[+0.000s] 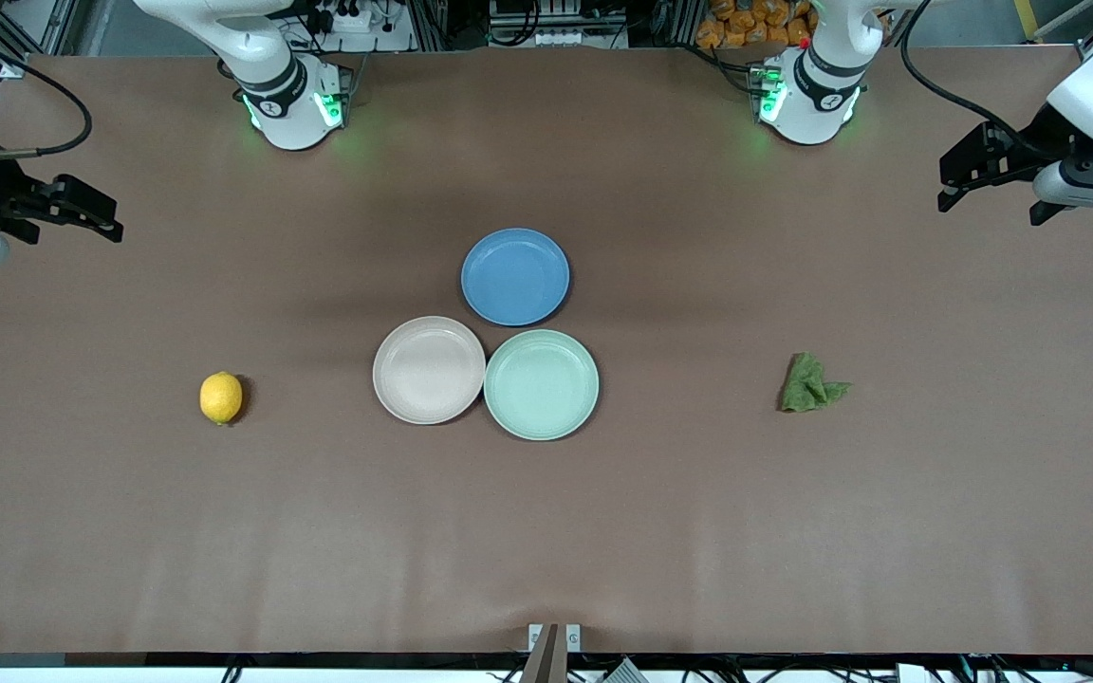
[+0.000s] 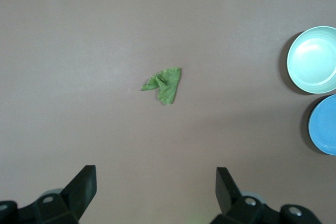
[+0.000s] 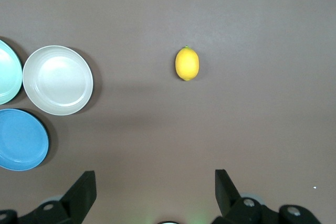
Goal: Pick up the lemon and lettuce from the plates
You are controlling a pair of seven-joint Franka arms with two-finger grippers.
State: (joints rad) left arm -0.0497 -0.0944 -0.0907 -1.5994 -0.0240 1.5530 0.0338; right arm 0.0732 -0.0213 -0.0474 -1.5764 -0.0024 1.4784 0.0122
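Note:
The lemon (image 1: 221, 397) lies on the bare table toward the right arm's end, well apart from the plates; it also shows in the right wrist view (image 3: 187, 63). The lettuce (image 1: 809, 384) lies on the table toward the left arm's end and shows in the left wrist view (image 2: 164, 83). The beige-pink plate (image 1: 429, 370) and the mint green plate (image 1: 541, 384) sit side by side at mid-table, both holding nothing. My left gripper (image 1: 988, 211) (image 2: 155, 174) is open and empty, up over the table's left-arm end. My right gripper (image 1: 72, 235) (image 3: 155, 178) is open and empty over the right-arm end.
A blue plate (image 1: 515, 276) holding nothing lies close to the two plates, farther from the front camera. The brown table (image 1: 546, 531) runs wide around them. The arm bases (image 1: 292, 104) (image 1: 807, 95) stand at the table's edge farthest from the front camera.

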